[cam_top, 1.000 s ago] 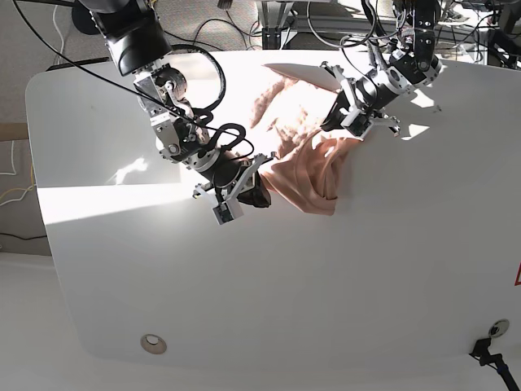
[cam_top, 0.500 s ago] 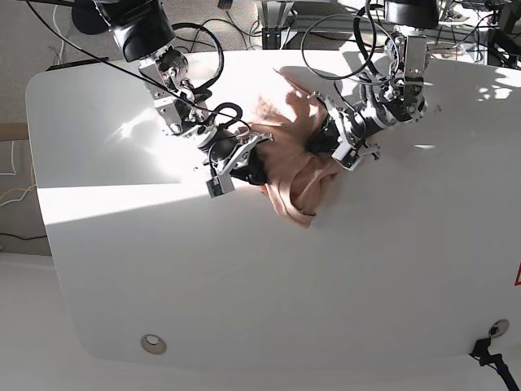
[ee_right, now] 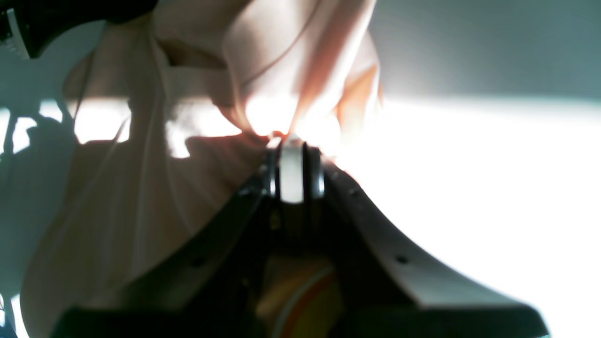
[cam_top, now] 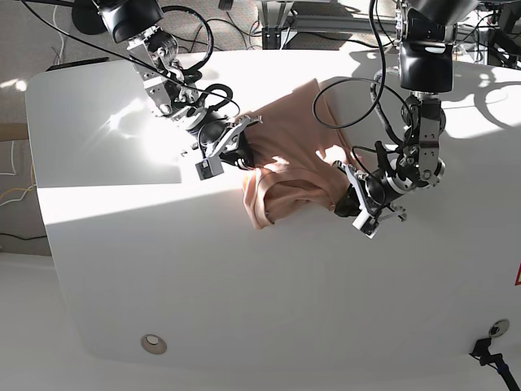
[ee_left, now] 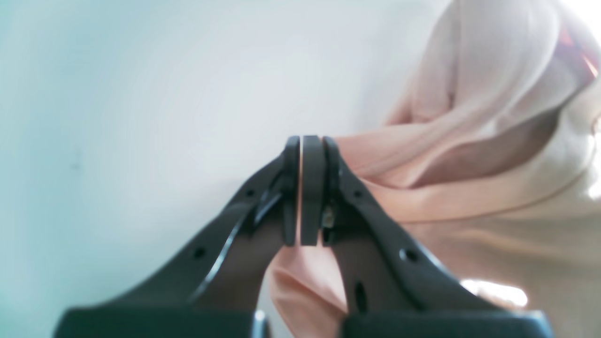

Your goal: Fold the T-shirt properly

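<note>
The salmon-pink T-shirt (cam_top: 289,138) lies bunched and partly spread on the white table (cam_top: 244,285), stretched between my two grippers. My left gripper (cam_top: 346,198) is on the right of the base view and is shut on the shirt's right edge. In the left wrist view the gripper (ee_left: 307,150) pinches a thin fold, and the cloth (ee_left: 469,141) drapes away to the right. My right gripper (cam_top: 244,155) is shut on the shirt's left edge. In the right wrist view the gripper (ee_right: 293,145) pinches the cloth (ee_right: 141,188), which fans out in harsh sunlight.
Black cables (cam_top: 342,49) loop over the table's far part behind the shirt. A round metal fitting (cam_top: 152,344) sits near the front left edge. Bright sun patches cross the table's left side.
My left gripper has swung toward the front of the table with its shirt edge. My right gripper has moved back and left. The shirt is now pulled wider between them.
</note>
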{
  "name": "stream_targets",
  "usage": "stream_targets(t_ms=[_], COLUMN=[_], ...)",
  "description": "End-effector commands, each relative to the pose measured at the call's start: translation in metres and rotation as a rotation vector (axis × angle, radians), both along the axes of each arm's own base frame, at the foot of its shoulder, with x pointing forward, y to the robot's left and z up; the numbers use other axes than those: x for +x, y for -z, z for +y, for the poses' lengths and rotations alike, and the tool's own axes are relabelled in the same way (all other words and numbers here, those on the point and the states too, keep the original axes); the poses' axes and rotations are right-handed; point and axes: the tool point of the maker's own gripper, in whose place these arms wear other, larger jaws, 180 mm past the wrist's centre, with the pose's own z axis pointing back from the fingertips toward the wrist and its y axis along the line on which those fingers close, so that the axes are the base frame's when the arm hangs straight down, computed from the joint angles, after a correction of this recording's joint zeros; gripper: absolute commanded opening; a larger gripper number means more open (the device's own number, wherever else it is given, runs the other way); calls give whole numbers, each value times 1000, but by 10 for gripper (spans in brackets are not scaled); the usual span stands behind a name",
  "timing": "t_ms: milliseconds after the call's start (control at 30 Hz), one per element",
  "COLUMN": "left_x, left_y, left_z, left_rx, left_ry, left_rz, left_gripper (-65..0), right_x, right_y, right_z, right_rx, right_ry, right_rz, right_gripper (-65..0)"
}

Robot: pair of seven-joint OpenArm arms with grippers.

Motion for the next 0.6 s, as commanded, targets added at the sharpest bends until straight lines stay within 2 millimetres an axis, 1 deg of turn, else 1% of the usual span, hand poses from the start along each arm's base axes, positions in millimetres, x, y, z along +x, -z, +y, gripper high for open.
stream_targets(t_ms=[0,67,167,233,300,367,400,467,567], left_x=[16,15,-9,-32,-58,-83,-95,-112,-130], left_y=[-32,-53,-62,-62,-56,-46,-40,-31,-18], left_z=[0,6,-2,-9,-16,-22,-28,-35,-45], left_rx=[-22,11,23,24,19,10,-10,-33,-69], left_ry=[3,18,50,71,88,98,97,93,80], left_rz=[-98,-163,-203,-206,-188,-150,-126,-89,-36], left_gripper=[-650,-650,-650,-650,-650,-650,-650,-650,-650], right_x=[2,16,31,39,47,51,52,53,49], right_y=[-5,-28,-52,-61,-70,-74,-76,-69,-49], right_z=[-8,-4,3,6,12,21,24,27,31], right_rx=[-51,-39,-42,-41,-24,-2,5,10,13], right_ry=[-25,-36,-63,-68,-67,-65,-66,-61,-49], right_rz=[-4,-68,-116,-132,-153,-160,-164,-143,-87], right_gripper=[-650,-650,-650,-650,-650,-650,-650,-650,-650])
